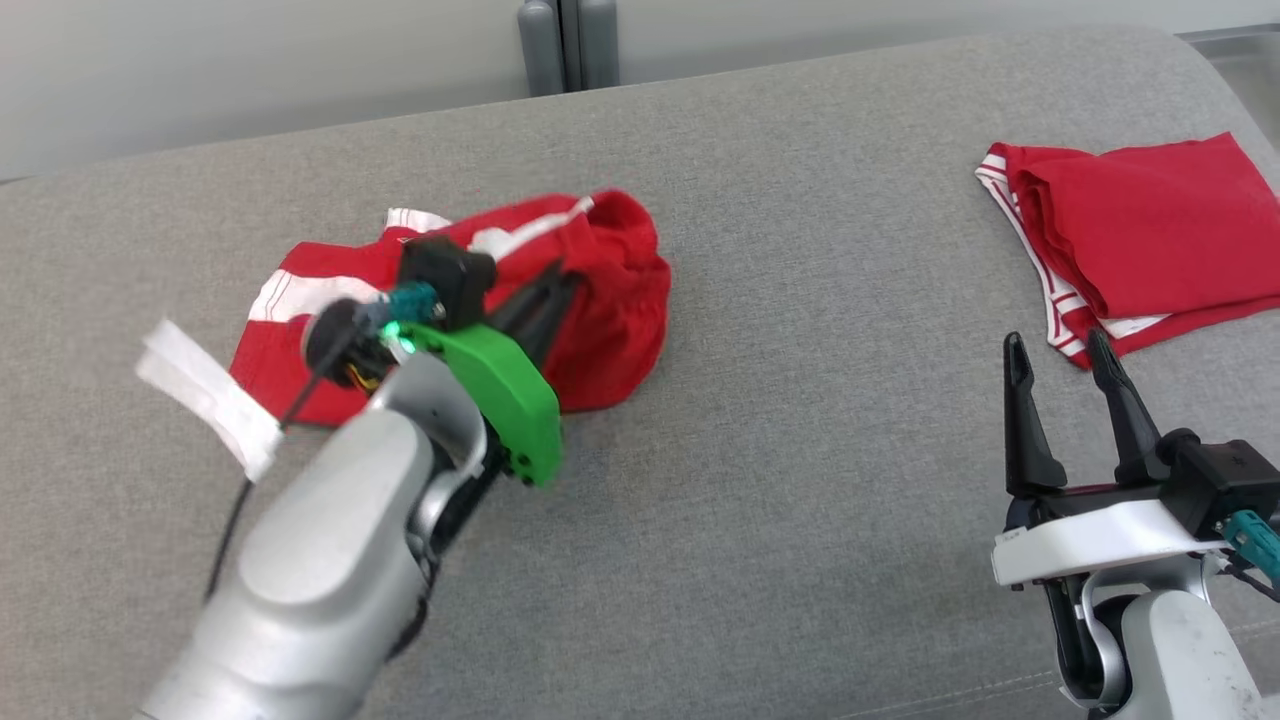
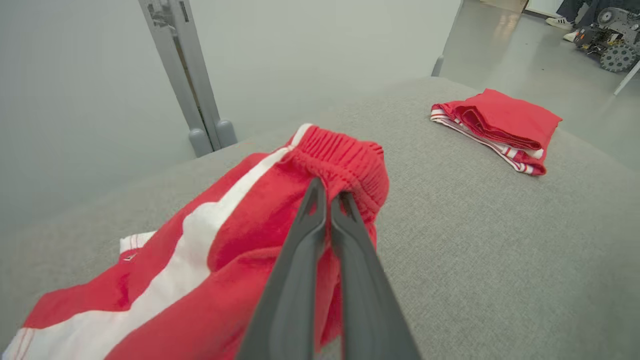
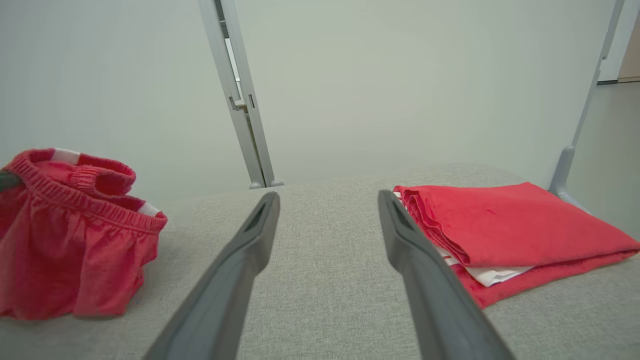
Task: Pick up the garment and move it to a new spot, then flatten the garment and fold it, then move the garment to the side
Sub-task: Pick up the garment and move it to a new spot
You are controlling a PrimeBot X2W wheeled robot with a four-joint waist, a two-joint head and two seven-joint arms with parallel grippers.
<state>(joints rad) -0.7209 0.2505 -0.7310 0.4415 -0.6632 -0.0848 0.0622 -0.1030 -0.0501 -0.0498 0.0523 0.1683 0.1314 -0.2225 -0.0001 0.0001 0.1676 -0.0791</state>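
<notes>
I count two red garments on the grey woven cushion [image 1: 800, 450], and two grippers of mine over it.

Furthest left, a strip of white tape [image 1: 205, 395] sticks out from the black cable on my left forearm. Just past it lies the crumpled red garment with white stripes [image 1: 600, 300], bunched on the left half of the cushion, one striped leg spread flat toward my left and its elastic waistband heaped up toward the middle. My left gripper [image 1: 565, 283] is on that heap. In my left wrist view its fingers [image 2: 330, 192] are pinched tight together with the gathered waistband of the crumpled garment [image 2: 240, 225] caught between the tips. From my right wrist the same garment [image 3: 75, 250] shows at the far left, its waistband standing up off the cushion while the cloth below touches it.

At the back, about the middle, a grey metal post [image 1: 565, 40] rises against the pale wall.

Right of that the cushion is bare cloth up to my right gripper [image 1: 1057, 345], which hangs low over the near right part of the cushion. Its two dark fingers are spread wide and grip nothing, with grey cushion showing between them [image 3: 328, 195].

Furthest right lies the second garment, a folded red garment with white trim [image 1: 1150, 240], stacked flat near the cushion's far right edge, well apart from the crumpled one and just beyond my right fingertips.
</notes>
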